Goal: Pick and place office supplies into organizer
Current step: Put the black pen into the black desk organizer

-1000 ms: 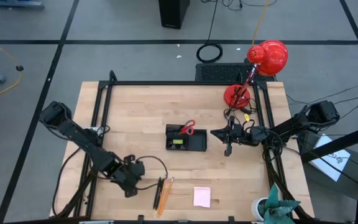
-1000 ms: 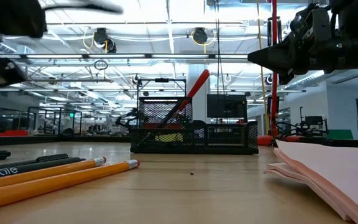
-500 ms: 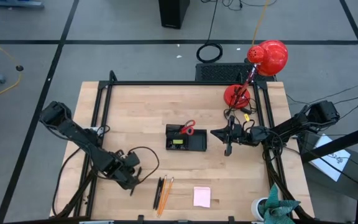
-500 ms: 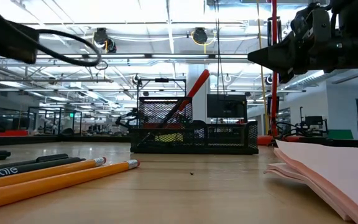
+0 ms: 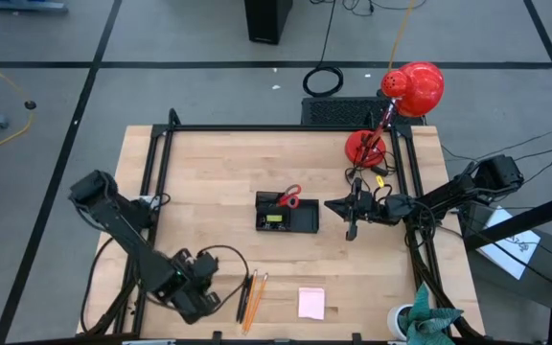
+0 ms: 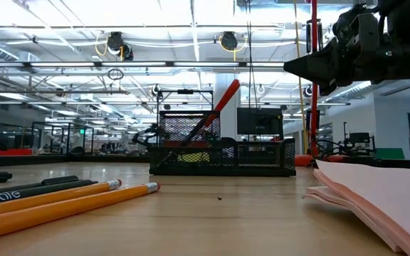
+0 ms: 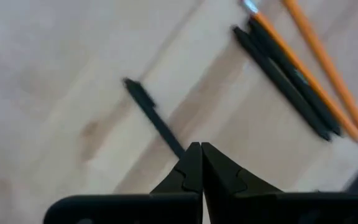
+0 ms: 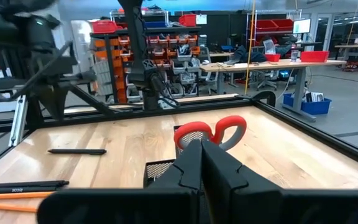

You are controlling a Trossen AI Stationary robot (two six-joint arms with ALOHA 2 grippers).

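The black organizer (image 5: 295,220) stands mid-table with red-handled scissors (image 5: 289,198) upright in its taller section (image 8: 191,134). Two dark pens and two orange pencils (image 5: 250,297) lie side by side near the front edge, next to a pink sticky-note pad (image 5: 311,303). A single black pen (image 7: 151,115) lies flat on the wood to their left. My left gripper (image 7: 201,152) is shut and hangs over that pen's end, pointing steeply down. My right gripper (image 5: 330,204) is shut and level, just right of the organizer.
A red desk lamp (image 5: 410,91) stands at the far right corner and a green plant (image 5: 425,321) at the near right corner. A black frame (image 5: 156,163) borders the table. Bare wood lies between the organizer and the pencils.
My left gripper has risen, rolling about its own axis as it went. It has left the low view. The pens, pencils, pad and organizer lie as before.
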